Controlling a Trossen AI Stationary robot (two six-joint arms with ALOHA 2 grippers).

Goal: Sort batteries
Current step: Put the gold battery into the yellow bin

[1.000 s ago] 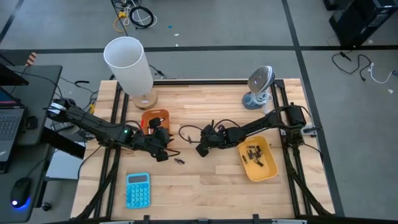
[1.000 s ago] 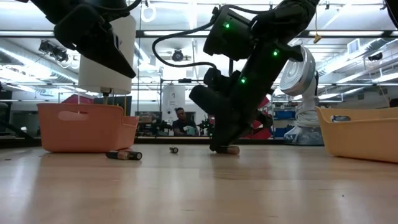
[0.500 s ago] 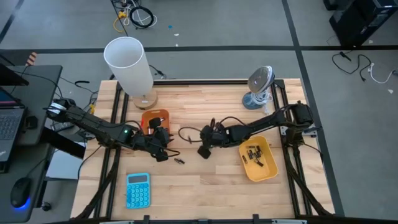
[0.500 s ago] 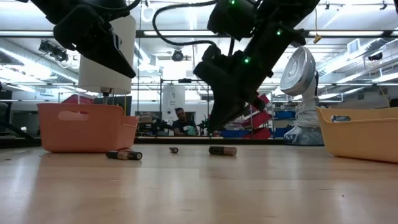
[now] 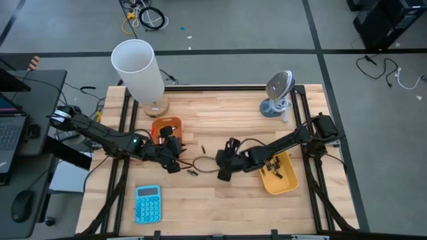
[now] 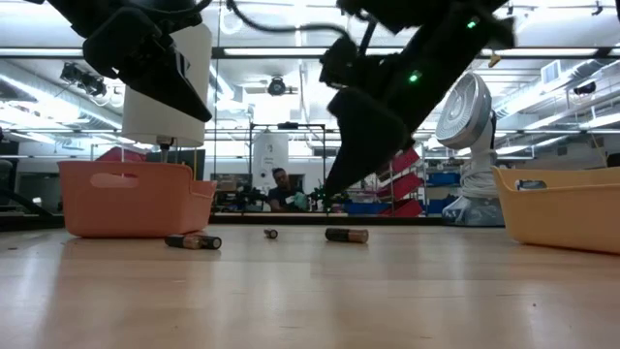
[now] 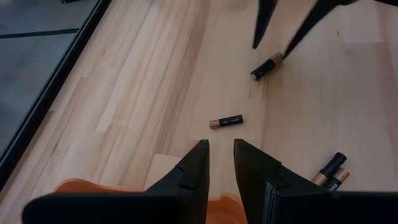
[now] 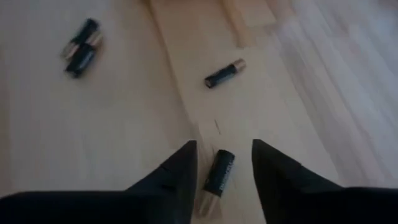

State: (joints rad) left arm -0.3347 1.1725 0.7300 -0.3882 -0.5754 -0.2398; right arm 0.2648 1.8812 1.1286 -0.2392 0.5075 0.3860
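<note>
Right end effector (image 8: 222, 165) hovers over mid-surface, fingers apart, nothing held; one dark battery (image 8: 216, 176) lies on the surface directly between and below its fingers. A second battery (image 8: 224, 73) lies farther off, and a pair of batteries (image 8: 79, 49) touching each other beyond that. Left end effector (image 7: 221, 163) sits above the orange tray (image 5: 166, 129) near the left-centre of the surface, fingers slightly apart, empty. Yellow tray (image 5: 287, 185) by the right edge holds more batteries (image 5: 271, 165).
</note>
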